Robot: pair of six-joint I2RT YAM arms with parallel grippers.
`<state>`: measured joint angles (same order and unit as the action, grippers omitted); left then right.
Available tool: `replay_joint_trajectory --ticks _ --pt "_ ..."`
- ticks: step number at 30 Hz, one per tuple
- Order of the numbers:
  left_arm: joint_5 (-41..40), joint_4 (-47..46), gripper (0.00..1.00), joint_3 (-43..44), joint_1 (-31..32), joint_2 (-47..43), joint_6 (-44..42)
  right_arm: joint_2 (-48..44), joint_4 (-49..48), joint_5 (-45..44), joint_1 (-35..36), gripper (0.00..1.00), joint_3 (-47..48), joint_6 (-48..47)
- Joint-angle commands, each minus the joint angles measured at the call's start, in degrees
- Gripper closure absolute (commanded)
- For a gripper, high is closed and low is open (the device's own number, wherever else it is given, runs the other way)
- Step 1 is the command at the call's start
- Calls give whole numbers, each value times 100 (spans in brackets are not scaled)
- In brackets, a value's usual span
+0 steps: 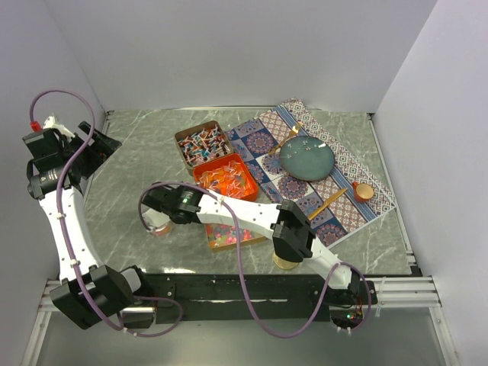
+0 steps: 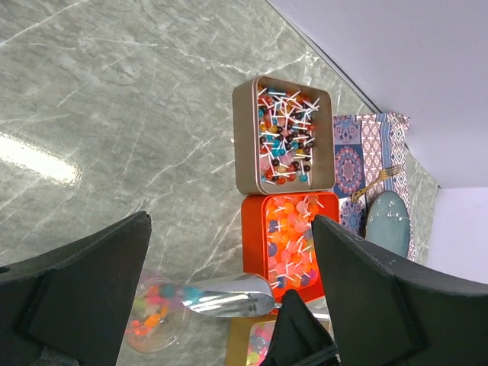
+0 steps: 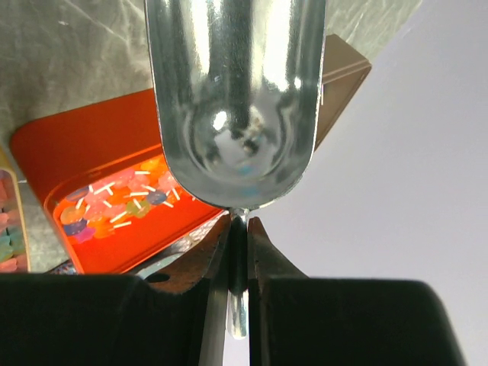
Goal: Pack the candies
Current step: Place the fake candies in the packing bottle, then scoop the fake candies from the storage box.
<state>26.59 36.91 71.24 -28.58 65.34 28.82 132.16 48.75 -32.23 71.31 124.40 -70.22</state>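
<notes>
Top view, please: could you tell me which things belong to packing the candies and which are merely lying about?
For the job: candies, brown tin, orange tin, metal scoop in the right gripper, clear jar.
Lying about: patterned mat, teal plate, gold fork, small orange cup.

A: What's shining most?
B: The scoop (image 3: pixel 236 99) is gleaming, mirror-polished metal; the orange tin (image 3: pixel 46 145) beside it is looking glossy, its candies (image 3: pixel 114 202) translucent.
A: And the counter (image 2: pixel 114 114)?
B: It's glinting, smooth, marbled.

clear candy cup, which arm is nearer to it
Right. The right arm holds a metal scoop just over the cup; the left arm is well away, back-left of it.
</notes>
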Motion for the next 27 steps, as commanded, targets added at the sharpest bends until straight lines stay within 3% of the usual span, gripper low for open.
replay_joint_trajectory --ticks 1,11,14,17,18,21,24,27 --pt "92 -263 7 39 -25 -92 1 -120 -296 -328 68 100 -65 -607" --pt "381 -438 7 92 -34 22 -542 -287 -156 -267 -37 100 -30 -389" --pt "969 -483 7 83 -34 198 -1744 -550 152 -22 -213 100 50 86" --pt "2068 787 9 337 -43 593 -4334 -1059 432 565 -564 100 -301 762" --pt "2131 1827 9 520 -34 716 -5863 -1313 660 742 -800 100 -424 1190" --pt "1764 3100 12 584 -34 1129 -8164 -1805 846 1618 -1380 100 -758 2124" --pt "1280 3665 16 226 -25 1209 -9354 -2123 968 2489 -1943 100 -838 3231" --pt "1042 3386 14 -250 150 973 -9544 -2334 970 2635 -2112 100 -1075 3595"
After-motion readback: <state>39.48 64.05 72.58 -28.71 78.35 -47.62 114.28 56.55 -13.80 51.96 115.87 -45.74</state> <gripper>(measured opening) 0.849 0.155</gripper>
